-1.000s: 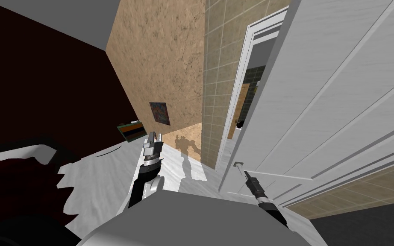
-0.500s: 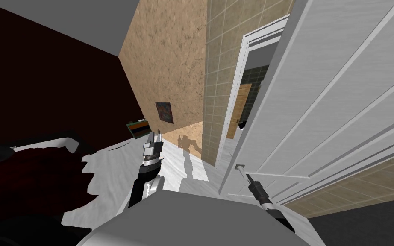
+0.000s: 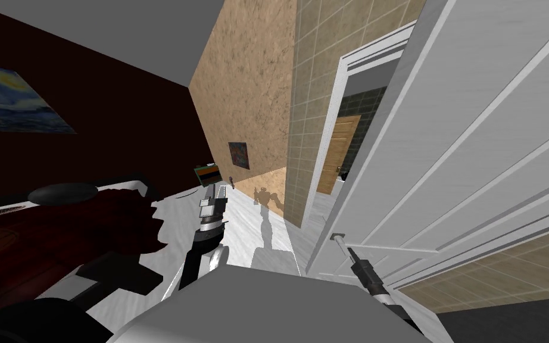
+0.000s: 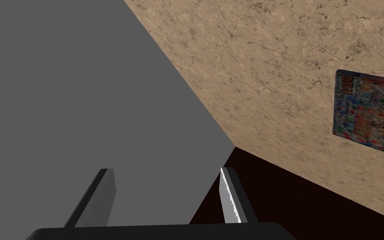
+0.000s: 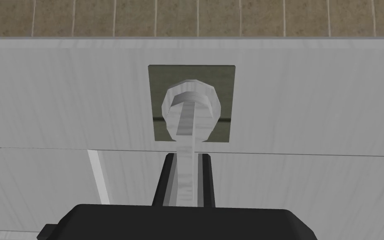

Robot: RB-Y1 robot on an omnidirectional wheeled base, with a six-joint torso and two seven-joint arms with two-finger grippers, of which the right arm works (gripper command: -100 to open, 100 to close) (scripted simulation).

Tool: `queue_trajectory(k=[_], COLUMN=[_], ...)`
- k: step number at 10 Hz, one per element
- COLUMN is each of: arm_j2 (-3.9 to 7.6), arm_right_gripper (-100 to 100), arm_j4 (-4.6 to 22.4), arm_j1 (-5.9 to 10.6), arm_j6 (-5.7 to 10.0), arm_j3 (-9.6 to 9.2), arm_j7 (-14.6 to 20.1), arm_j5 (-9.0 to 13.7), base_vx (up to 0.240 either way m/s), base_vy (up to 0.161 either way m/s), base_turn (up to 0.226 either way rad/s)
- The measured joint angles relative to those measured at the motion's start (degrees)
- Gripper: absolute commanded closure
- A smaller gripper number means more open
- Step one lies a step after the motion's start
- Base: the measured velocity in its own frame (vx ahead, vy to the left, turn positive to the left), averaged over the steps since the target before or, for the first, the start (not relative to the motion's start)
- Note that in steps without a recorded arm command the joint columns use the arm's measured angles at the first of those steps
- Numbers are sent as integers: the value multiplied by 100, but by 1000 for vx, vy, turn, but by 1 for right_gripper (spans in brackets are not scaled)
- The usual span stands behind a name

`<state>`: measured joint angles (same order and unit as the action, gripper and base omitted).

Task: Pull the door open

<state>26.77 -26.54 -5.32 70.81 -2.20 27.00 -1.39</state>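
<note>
Grey-bladed, the right gripper (image 5: pixel 185 160) is pinched on the pale lever handle (image 5: pixel 190 110). The handle sits on a square olive plate (image 5: pixel 222 81) near the free edge of the white panelled door (image 3: pixel 446 149). That door stands ajar from its white frame (image 3: pixel 326 149), while the left gripper (image 4: pixel 166 179), fingers spread, is held up well to the left.

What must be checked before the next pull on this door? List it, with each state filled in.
1. Right claw shut on the door handle: ok.
2. Fingers pressing both sides of it: ok.
3. Door off its frame, gap showing: ok.
4. Left claw open, apart from the door: ok.
5. Room behind me for the swing: cannot tell.
</note>
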Motion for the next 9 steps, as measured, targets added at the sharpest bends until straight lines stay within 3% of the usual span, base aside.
queue_trajectory(k=[2,4,8,9], arm_j2=[19,21,-34,-49], arm_right_gripper=[100,100,100,100], arm_j4=[397,225,456,388], arm_j1=[73,-69,320,307], arm_j6=[336,295,172,109], arm_j3=[-30,-46,-239,-266], arm_j7=[30,46,-98,-125], arm_j5=[-25,-38,219,247], base_vx=[-186,-111,-183,-121], base_vy=[-73,-31,-65,-33], base_turn=[131,75,106,62])
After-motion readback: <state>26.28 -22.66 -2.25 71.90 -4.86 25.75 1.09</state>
